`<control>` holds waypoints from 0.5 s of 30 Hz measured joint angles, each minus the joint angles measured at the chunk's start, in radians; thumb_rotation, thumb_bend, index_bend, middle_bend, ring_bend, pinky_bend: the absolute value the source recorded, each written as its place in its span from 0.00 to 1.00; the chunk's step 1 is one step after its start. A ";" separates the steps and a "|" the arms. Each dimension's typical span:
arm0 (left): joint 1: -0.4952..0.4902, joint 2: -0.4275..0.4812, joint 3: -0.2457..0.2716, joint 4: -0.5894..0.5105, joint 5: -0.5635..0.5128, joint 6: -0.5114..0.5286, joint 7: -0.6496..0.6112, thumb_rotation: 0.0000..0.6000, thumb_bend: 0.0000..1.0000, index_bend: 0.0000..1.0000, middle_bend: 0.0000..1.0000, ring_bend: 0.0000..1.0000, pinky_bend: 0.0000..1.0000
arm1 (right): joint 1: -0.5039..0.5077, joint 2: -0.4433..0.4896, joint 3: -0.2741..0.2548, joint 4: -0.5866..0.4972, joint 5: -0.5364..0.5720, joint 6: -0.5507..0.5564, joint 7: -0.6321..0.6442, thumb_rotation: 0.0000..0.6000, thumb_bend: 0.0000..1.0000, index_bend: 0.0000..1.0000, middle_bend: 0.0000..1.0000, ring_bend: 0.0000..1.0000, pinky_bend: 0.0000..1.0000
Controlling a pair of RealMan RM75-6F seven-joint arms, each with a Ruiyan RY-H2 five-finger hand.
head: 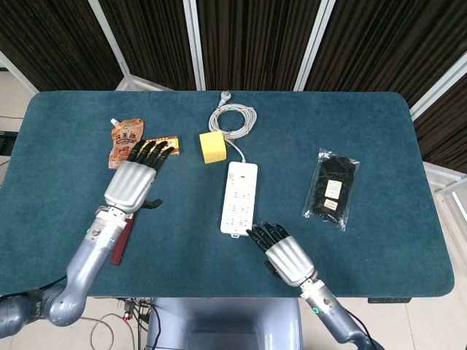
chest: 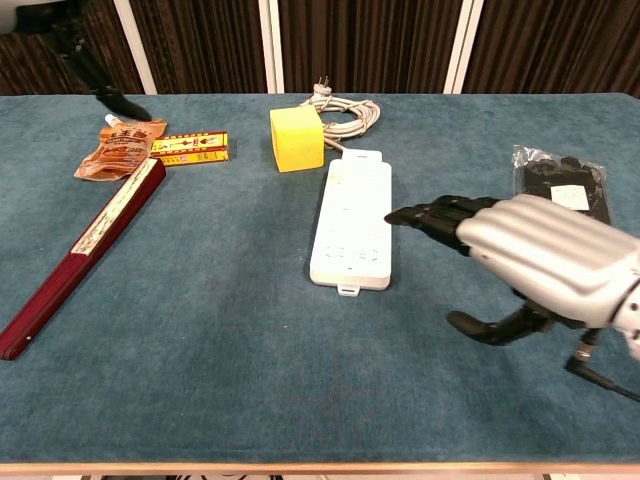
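- Right hand [chest: 545, 262] hovers flat over the table with its fingers stretched out and apart, holding nothing; its dark fingertips [chest: 420, 214] reach toward the near right corner of the white plastic power strip [chest: 351, 222], and whether they touch it I cannot tell.
- Left hand [head: 133, 181] is also spread wide and holds nothing; in the head view it hangs over the far end of the long dark red folded fan [chest: 83, 253], its fingertips above the small orange and yellow printed box [chest: 190, 147] and just beside the orange spouted drink pouch [chest: 118, 149].
- Long axis of the power strip runs from the near edge of the table toward the far edge, almost square to the robot. Its small hanging tab points toward the robot; its far end points at the coiled grey cable [head: 233, 117].
- It lies flat near the middle of the table, with the yellow cube [head: 212, 146] just beside its far left corner.
- Teal felt-like cloth covers the table [head: 365, 124], which has rounded corners. Behind it hang dark ribbed curtains between pale metal posts.
- White rectangular strip has rounded corners and faint rows of sockets on its top face.
- Black item in a clear plastic bag [head: 332, 187] with white labels lies well apart to the right.
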 measured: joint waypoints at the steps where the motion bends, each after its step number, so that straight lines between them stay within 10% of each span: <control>1: -0.014 -0.006 -0.003 0.005 -0.016 -0.001 0.007 1.00 0.09 0.00 0.00 0.00 0.00 | 0.008 -0.014 0.006 0.006 0.010 -0.007 -0.004 1.00 0.47 0.07 0.14 0.11 0.21; 15: -0.168 -0.074 -0.008 0.116 -0.146 -0.025 0.073 1.00 0.09 0.00 0.00 0.00 0.00 | 0.107 -0.180 0.057 0.149 0.127 -0.087 -0.036 1.00 0.49 0.07 0.14 0.11 0.21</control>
